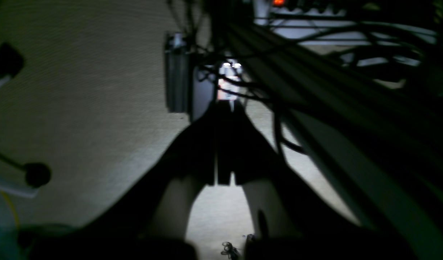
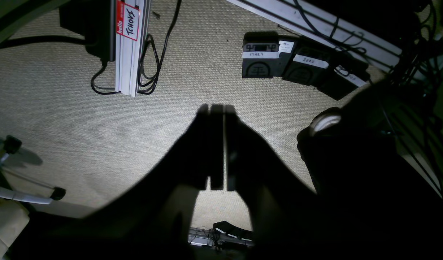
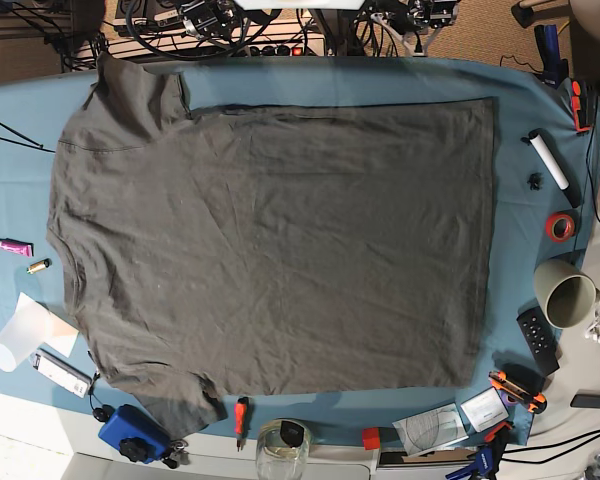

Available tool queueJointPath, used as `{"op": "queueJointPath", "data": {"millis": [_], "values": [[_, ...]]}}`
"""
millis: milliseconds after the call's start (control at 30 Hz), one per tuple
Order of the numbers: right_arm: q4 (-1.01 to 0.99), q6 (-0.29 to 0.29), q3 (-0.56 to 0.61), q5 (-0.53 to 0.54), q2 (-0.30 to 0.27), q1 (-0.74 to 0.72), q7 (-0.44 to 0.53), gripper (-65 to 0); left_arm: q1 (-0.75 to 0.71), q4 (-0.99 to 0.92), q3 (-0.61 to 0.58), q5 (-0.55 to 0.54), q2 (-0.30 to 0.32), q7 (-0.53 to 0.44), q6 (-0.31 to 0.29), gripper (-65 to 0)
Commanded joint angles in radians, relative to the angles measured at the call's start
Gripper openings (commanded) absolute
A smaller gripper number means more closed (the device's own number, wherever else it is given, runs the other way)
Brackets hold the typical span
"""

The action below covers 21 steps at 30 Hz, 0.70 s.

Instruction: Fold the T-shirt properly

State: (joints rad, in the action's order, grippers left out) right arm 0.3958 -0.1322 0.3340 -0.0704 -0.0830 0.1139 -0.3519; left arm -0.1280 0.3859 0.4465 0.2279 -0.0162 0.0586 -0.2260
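The T-shirt [image 3: 280, 250] lies spread flat on the blue-teal table cloth [image 3: 520, 85], covering most of it. It is dark olive-grey, with its neck end at the left, its hem at the right and one sleeve at the top left and bottom left corners. Both arms show in part at the top edge of the base view. In the left wrist view my left gripper [image 1: 224, 108] is shut with nothing in it, hanging over beige carpet. My right gripper [image 2: 217, 108] is likewise shut and empty over the carpet in the right wrist view. No cloth shows in either wrist view.
Small items ring the shirt: a white marker [image 3: 548, 158], red tape roll [image 3: 559, 226], beige cup [image 3: 565, 295], remote [image 3: 538, 340], glass jar [image 3: 282, 450], blue device [image 3: 130, 432], screwdriver [image 3: 240, 415]. On the floor are labelled black pedals [image 2: 275, 59] and an aluminium profile [image 2: 129, 47].
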Motion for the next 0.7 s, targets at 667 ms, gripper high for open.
{"op": "queueJointPath", "data": {"millis": [667], "values": [[0.008,-0.006,0.0,0.003,-0.009,0.001,-0.008,-63.7,-0.01,0.029,0.001,0.003,0.002,-0.007,-0.012,-65.0]]}}
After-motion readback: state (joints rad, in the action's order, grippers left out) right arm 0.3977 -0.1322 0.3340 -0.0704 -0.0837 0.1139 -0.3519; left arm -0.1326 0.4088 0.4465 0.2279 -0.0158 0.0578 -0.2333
